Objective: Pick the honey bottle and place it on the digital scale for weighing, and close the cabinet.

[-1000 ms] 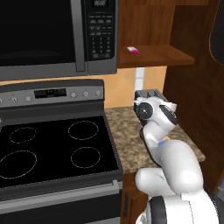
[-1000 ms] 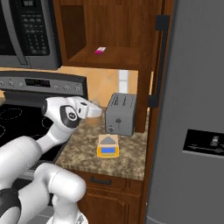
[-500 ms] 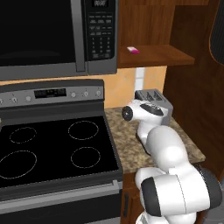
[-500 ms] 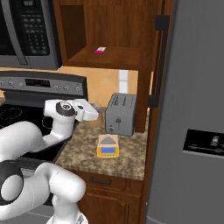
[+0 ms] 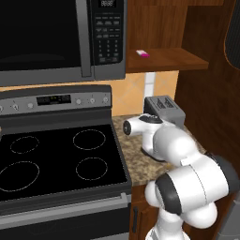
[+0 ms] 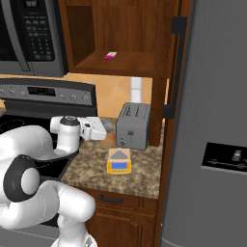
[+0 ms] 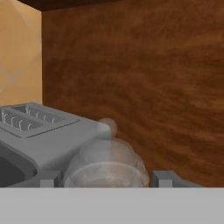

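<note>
In the hand view the honey bottle looks rounded and translucent with a small paler top, and it sits between my two fingertips. My gripper is shut on it, facing the grey toaster and the brown cabinet door. From the right base view the gripper hovers over the counter's left part, left of the toaster. The yellow-orange digital scale lies on the counter in front of the toaster. The cabinet stands open, its door swung out toward me.
A small pink-and-white item lies on the cabinet shelf. The black stove is left of the granite counter, with the microwave above it. A grey fridge stands to the right.
The arm has folded, its elbow swinging forward and up. The hand has drifted a little toward the stove and lower, still with the bottle between the fingers.
</note>
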Controlling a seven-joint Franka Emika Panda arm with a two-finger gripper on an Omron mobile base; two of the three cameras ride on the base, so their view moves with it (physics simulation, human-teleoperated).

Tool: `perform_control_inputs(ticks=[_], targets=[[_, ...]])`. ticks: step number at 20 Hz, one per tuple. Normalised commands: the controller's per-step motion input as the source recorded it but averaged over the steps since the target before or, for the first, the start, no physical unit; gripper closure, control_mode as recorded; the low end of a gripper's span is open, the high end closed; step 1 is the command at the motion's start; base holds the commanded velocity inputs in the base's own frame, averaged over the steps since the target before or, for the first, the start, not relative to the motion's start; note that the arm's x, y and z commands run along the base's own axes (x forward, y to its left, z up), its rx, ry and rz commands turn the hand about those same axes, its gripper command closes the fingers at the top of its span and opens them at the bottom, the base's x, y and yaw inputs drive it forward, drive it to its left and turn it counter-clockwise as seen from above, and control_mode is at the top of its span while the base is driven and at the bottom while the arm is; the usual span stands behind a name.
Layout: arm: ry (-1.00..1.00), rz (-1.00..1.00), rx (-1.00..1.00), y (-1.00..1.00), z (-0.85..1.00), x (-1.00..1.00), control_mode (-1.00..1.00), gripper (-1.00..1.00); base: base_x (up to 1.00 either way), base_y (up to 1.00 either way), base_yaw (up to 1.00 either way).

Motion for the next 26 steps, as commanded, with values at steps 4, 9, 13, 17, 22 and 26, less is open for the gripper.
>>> perform_control_inputs(ticks=[4,9,13,17,22,26], targets=[[0.00,-0.03,0.00,-0.03,-0.02,0.02,-1.00,1.00,0.00,0.00,0.00],[0.00,-0.03,0.00,-0.21,0.00,-0.30,-1.00,1.00,0.00,0.00,0.00],[-0.01,0.00,0.00,-0.36,-0.04,-0.37,-1.00,1.00,0.00,0.00,0.00],[0.00,0.00,0.00,-0.23,-0.04,-0.02,-1.00,1.00,0.00,0.00,0.00],[0.00,0.00,0.00,-0.11,-0.12,0.02,-1.00,1.00,0.00,0.00,0.00],[0.00,0.00,0.00,0.00,-0.30,0.06,-1.00,1.00,0.00,0.00,0.00]])
